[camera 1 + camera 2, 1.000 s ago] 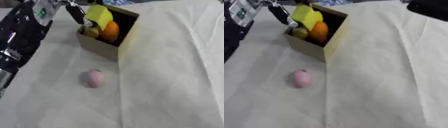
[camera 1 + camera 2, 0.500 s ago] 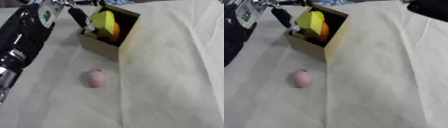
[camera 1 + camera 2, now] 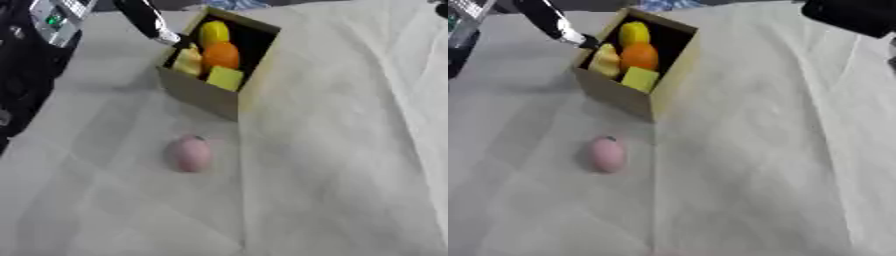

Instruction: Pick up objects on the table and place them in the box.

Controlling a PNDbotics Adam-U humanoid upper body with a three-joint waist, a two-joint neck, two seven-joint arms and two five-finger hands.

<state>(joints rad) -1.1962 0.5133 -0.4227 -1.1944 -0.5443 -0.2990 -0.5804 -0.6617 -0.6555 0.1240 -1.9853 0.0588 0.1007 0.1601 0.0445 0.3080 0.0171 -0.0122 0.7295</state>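
A cardboard box stands on the white cloth at the upper middle. Inside it lie a yellow round fruit, an orange, a pale yellow piece and a yellow block. A pink egg-shaped object rests on the cloth in front of the box, apart from it. My left hand comes in at the upper left, open, with a straight finger ending at the box's left rim and holding nothing. A dark part of my right arm or hand shows at the top right corner, far from everything.
The white cloth covers the table, with creases on the right side. My left arm's black body fills the left edge beside the box.
The yellow block that my left hand held over the box now lies inside it. The hand has let go and drawn back to the box's left rim.
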